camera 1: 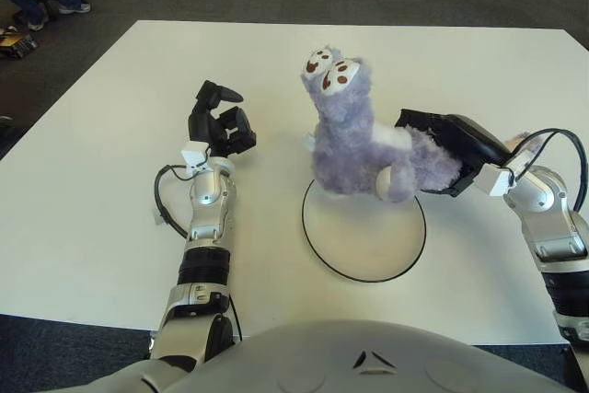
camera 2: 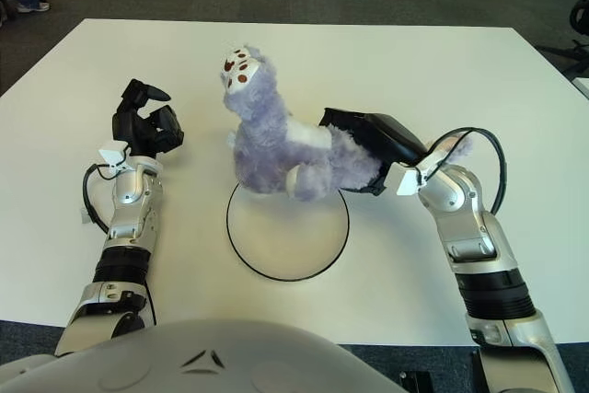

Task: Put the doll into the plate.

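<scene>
While its fingers are clasping the purple plush doll (camera 1: 354, 140) from behind, the right hand (camera 1: 451, 149) is holding it over the white plate's (camera 1: 364, 248) far rim. The left hand (camera 1: 219, 123) is showing left of the plate, fingers curled on nothing.

Doll (camera 1: 354, 140) over plate's (camera 1: 364, 236) far rim

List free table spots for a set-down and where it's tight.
Free: table left of the idle left hand, the far strip behind the doll, the near edge below the plate. Crowded: plate's far rim, where the right hand holds the doll.
</scene>
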`<state>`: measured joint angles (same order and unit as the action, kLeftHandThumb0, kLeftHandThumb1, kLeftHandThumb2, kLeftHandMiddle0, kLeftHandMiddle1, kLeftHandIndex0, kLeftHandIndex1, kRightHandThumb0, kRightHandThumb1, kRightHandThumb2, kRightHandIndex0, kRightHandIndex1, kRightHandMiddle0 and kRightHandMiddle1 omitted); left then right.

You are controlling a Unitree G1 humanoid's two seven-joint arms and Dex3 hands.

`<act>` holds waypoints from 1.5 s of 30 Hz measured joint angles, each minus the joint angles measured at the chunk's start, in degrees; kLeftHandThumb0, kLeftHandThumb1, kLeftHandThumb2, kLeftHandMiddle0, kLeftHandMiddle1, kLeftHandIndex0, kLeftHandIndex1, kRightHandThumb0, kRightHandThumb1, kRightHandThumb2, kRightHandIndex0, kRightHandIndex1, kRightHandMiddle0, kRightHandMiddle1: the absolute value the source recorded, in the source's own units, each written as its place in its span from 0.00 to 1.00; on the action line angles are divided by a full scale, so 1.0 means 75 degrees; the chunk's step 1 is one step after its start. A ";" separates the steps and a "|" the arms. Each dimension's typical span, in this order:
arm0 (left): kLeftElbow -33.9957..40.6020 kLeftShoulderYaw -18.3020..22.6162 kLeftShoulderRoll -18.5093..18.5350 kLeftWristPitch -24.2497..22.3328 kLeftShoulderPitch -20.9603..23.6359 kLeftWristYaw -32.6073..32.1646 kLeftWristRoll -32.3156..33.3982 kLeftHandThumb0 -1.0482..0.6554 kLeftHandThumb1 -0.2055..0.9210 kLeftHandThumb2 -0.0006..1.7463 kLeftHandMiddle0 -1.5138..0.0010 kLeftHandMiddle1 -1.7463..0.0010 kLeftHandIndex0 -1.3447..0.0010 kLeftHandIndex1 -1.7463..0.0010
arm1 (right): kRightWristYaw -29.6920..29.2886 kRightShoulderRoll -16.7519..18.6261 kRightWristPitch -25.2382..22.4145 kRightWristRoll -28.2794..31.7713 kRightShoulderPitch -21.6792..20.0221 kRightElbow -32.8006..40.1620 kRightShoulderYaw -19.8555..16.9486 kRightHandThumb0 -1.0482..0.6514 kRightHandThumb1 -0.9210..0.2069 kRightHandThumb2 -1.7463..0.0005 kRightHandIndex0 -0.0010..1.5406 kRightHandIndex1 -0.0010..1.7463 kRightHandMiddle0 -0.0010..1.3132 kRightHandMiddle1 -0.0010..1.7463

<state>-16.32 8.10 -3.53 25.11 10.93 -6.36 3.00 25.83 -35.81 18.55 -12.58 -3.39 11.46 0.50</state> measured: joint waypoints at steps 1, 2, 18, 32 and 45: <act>-0.0003 0.0001 0.0000 0.0000 0.0004 0.0000 -0.0001 0.34 0.49 0.73 0.14 0.00 0.57 0.00 | 0.0027 -0.0006 0.0010 0.0018 0.0013 0.0000 0.0000 0.92 0.65 0.15 0.46 1.00 0.66 1.00; -0.0006 0.0002 0.0002 0.0000 0.0008 0.0000 -0.0002 0.34 0.49 0.73 0.14 0.00 0.57 0.00 | 0.0051 -0.0010 0.0024 0.0023 0.0021 0.0000 0.0000 0.92 0.66 0.15 0.47 1.00 0.66 1.00; -0.0184 0.0008 0.0041 0.0028 0.0118 0.0000 -0.0005 0.34 0.49 0.73 0.14 0.00 0.57 0.00 | 0.0849 -0.0365 0.0555 0.0773 0.0378 0.0160 -0.0020 0.92 0.65 0.16 0.46 1.00 0.64 1.00; -0.0228 0.0007 0.0044 0.0029 0.0148 0.0000 -0.0009 0.34 0.50 0.73 0.13 0.00 0.57 0.00 | 0.1350 -0.0510 0.0509 0.1161 0.0503 0.0422 -0.0053 0.91 0.61 0.19 0.43 1.00 0.59 1.00; -0.0232 0.0007 0.0028 0.0030 0.0149 0.0000 -0.0008 0.34 0.49 0.73 0.13 0.00 0.57 0.00 | 0.1579 -0.0562 0.0210 0.1256 0.0621 0.0710 -0.0128 0.66 0.63 0.21 0.45 1.00 0.50 0.87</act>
<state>-18.06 8.15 -3.32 25.33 12.05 -6.36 2.94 37.67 -40.02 20.12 -3.16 1.26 16.79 -0.46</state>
